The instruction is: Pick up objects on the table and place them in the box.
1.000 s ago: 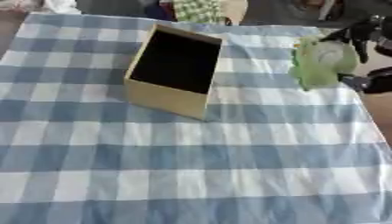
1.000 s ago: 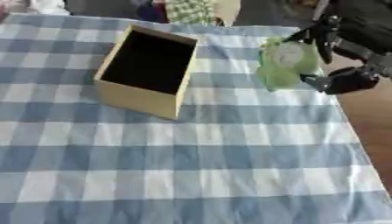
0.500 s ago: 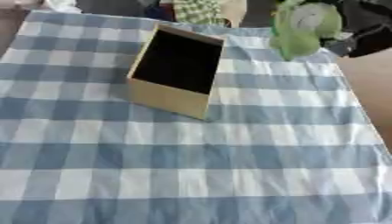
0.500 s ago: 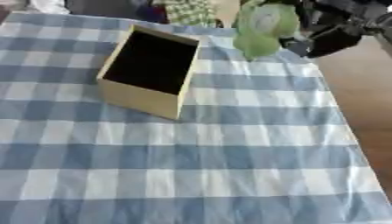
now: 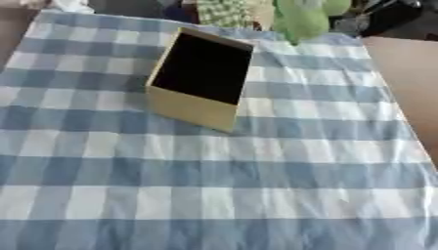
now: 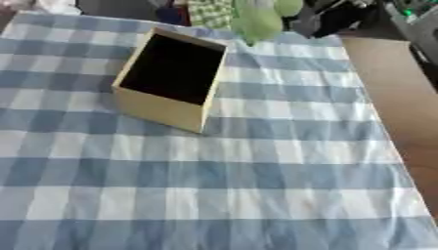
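A soft, light-green object (image 6: 256, 19), blurred and lumpy in outline, hangs at the upper middle of the frame, above the far edge of the table and just right of the box's far corner. The right hand (image 6: 329, 17) shows as a dark shape beside it at the upper right; whether its fingers curl round the green thing cannot be told. The box (image 5: 201, 78) sits at the upper centre-left, a tan open-topped carton with a dark inside, standing askew on the blue-and-white checked cloth (image 5: 256, 185). A green-checked item (image 5: 224, 12) lies beyond the box at the top edge. Bare brown tabletop (image 6: 389, 88) shows along the right side.
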